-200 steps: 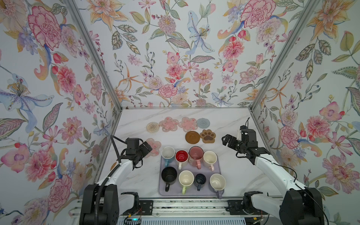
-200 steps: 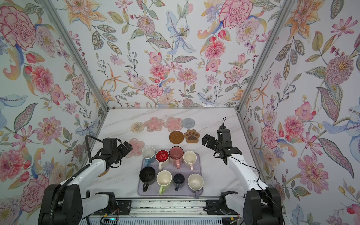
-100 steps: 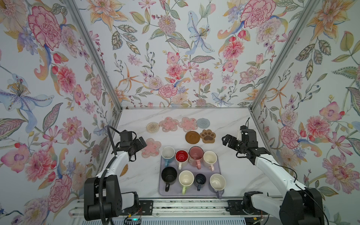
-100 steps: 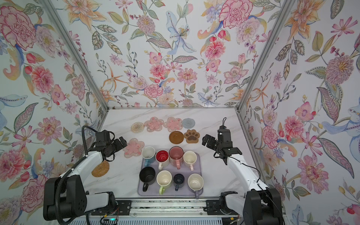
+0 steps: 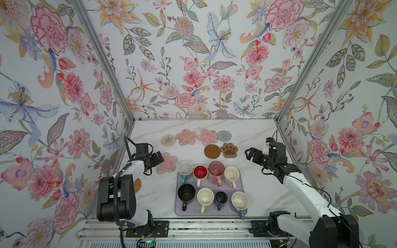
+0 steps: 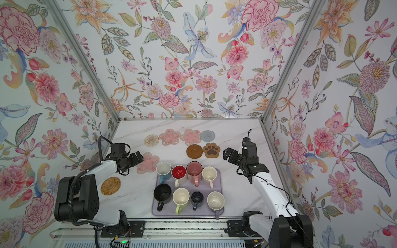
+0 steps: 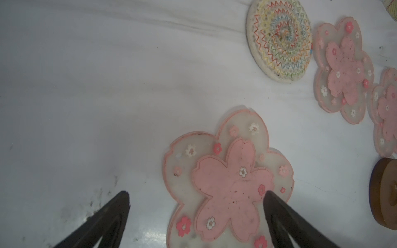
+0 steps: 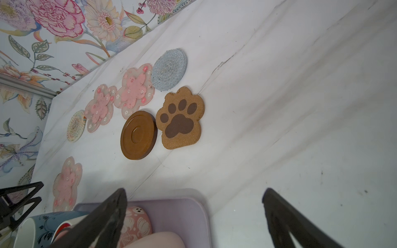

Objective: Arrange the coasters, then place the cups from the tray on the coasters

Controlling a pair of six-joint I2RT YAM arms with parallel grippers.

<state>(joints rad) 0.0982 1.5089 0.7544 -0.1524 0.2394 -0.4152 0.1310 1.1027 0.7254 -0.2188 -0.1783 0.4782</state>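
In both top views all eight cups [image 5: 200, 172] stand on the tray [image 5: 193, 212]. Six coasters [image 5: 207, 137] lie in two rows beyond it. A seventh, the pink flower coaster [image 5: 167, 162], lies left of the tray, just ahead of your left jaws, which stand apart. The tan woven coaster [image 6: 110, 186] lies beside that arm. Your right jaws, also apart, hang right of the paw-print coaster [image 5: 229, 150].

In the left wrist view, the flower coaster lies flat on the worktop [image 7: 86, 85], one fingertip [image 7: 271, 198] over its edge.

In the right wrist view, the jaws are wide and hold nothing, with the tray's corner beside them.
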